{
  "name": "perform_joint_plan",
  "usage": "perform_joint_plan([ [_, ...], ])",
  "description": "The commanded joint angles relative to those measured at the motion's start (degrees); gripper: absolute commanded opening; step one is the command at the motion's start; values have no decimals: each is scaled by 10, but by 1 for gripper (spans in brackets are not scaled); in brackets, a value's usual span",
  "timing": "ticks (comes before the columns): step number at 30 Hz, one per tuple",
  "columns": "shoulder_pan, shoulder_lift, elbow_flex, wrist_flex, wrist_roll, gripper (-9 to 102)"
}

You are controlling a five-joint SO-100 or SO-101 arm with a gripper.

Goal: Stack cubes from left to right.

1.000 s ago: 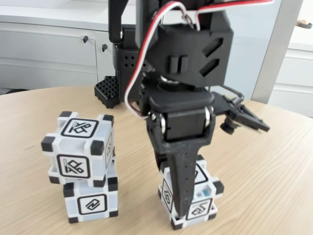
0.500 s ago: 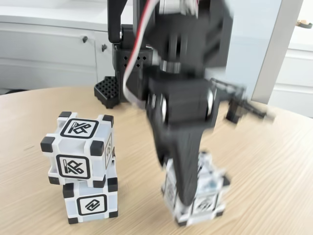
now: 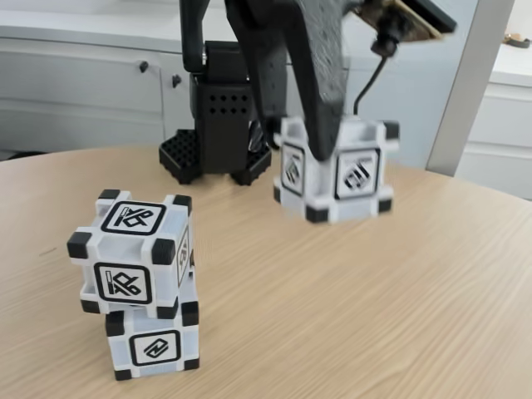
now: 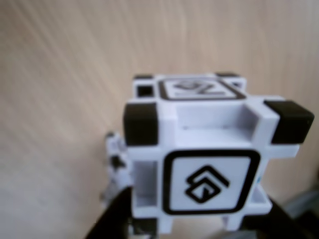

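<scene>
tool [image 3: 320,141] clamps third cube [image 3: 334,169] aloft | two-cube stack [image 3: 137,287] left, apart | table [image 3: 374,299]

Raised cube: a white plastic cube with black corner blocks [image 3: 337,170] [image 4: 199,159] is held in the air, clear of the table, with black-framed line symbols seen on its faces.
Upper stacked cube: an alike white cube with black corners [image 3: 133,253] is set on another, twisted and overhanging slightly.
Bottom cube: a third alike white cube [image 3: 154,342] is rested on the table at the fixed view's left.
</scene>
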Motion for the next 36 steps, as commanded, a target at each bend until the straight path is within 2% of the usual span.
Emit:
perform_joint_plan([
  [1, 29, 45, -15, 20, -10, 0],
  [17, 212, 55, -24, 32, -128, 0],
  [23, 229, 44, -92, 32, -125, 0],
  [36, 241, 14, -96, 32, -128, 0],
])
